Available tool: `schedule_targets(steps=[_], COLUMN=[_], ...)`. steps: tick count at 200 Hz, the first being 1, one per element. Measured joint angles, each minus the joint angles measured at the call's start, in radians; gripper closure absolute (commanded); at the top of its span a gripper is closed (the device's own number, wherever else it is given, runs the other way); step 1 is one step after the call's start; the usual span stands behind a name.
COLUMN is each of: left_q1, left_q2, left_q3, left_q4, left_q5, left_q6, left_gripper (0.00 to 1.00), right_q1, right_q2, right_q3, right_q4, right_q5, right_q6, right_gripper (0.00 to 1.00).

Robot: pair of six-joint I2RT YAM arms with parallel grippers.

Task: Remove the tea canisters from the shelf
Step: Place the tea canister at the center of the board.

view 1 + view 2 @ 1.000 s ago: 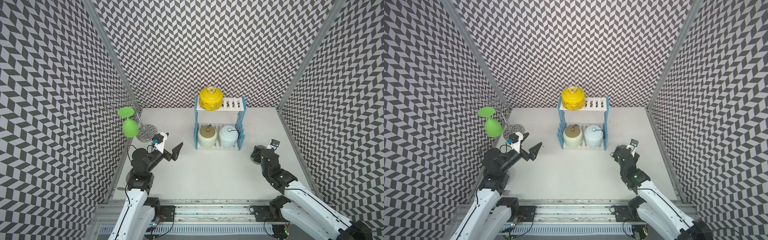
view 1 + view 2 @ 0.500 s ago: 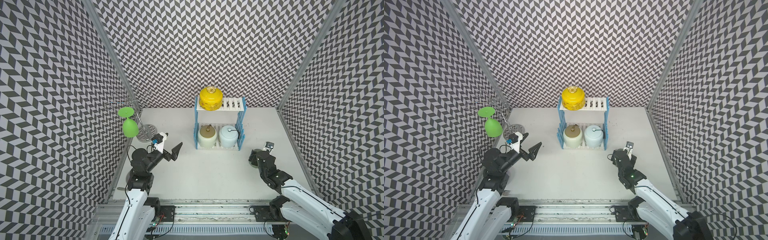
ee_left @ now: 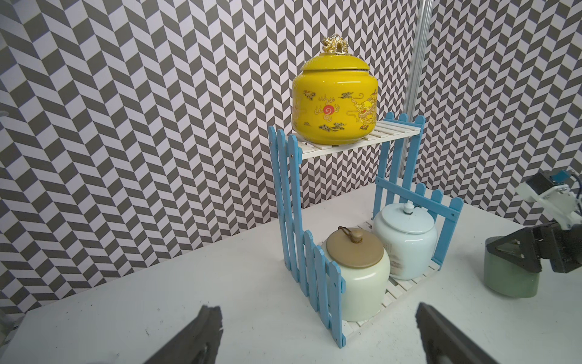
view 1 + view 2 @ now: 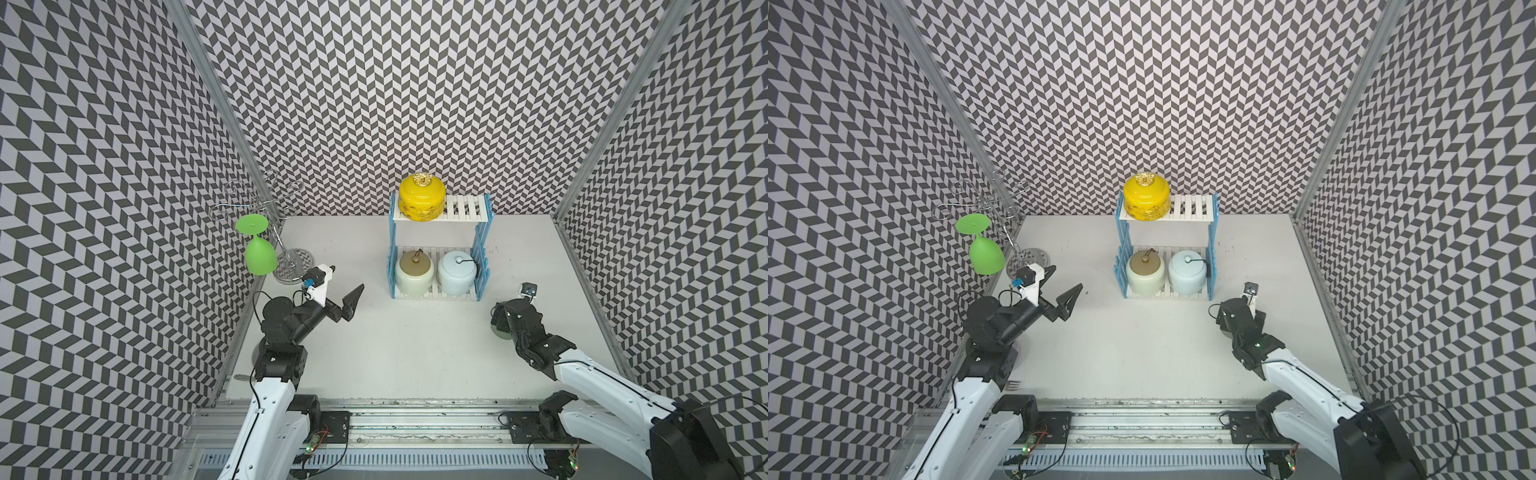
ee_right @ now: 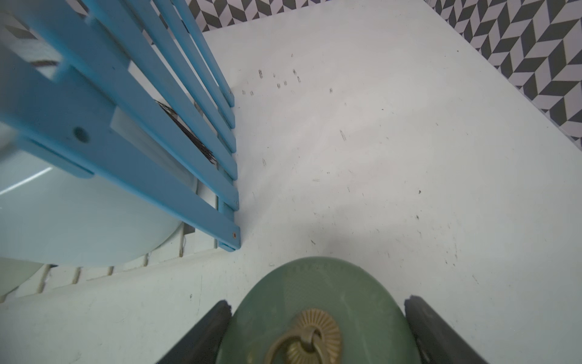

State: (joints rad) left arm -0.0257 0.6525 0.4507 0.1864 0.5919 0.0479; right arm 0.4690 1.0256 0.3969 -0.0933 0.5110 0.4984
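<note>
The shelf stands mid-table. Its top board carries the yellow canister. On the bottom board are the cream canister and the pale blue canister. The sage-green canister is upright at table level, right of the shelf's front corner. My right gripper is shut on its lid end. My left gripper is open and empty, left of the shelf.
A green goblet hangs upside down from a chrome wire stand at the back left, close behind my left arm. A fork lies at the front left table edge. Patterned walls enclose three sides.
My right gripper has lowered the sage-green canister toward the table. The left arm has stayed put.
</note>
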Motion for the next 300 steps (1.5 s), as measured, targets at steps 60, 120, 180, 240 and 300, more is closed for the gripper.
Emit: schedule_targets(steps=[60,120,180,240,300], left_q1=[0.000,0.000,0.000,0.000,0.002], left_q2=[0.000,0.000,0.000,0.001,0.002], left_q3=[-0.002,-0.006,-0.006,-0.006,-0.006], left_q4=[0.002,0.004,0.004,0.004,0.004], left_q5=[0.001,0.000,0.000,0.001,0.001], left_q6=[0.000,0.000,0.000,0.000,0.000], left_gripper=[0.00,0.00,0.00,0.00,0.00], right_q1=[0.000,0.005,0.007,0.007,0.007], right_q2=[0.040,0.005,-0.023,-0.059,-0.093], right_q3=[0.021,0.020,0.027,0.050,0.107], right_q4=[0.015,-0.033,-0.058,-0.033,-0.032], right_q5=[-0.003,-0.025,-0.029,-0.021,0.002], right_q6=[0.049,0.053,0.053,0.042,-0.029], right_gripper=[0.47,0.23,0.00,0.00,0.00])
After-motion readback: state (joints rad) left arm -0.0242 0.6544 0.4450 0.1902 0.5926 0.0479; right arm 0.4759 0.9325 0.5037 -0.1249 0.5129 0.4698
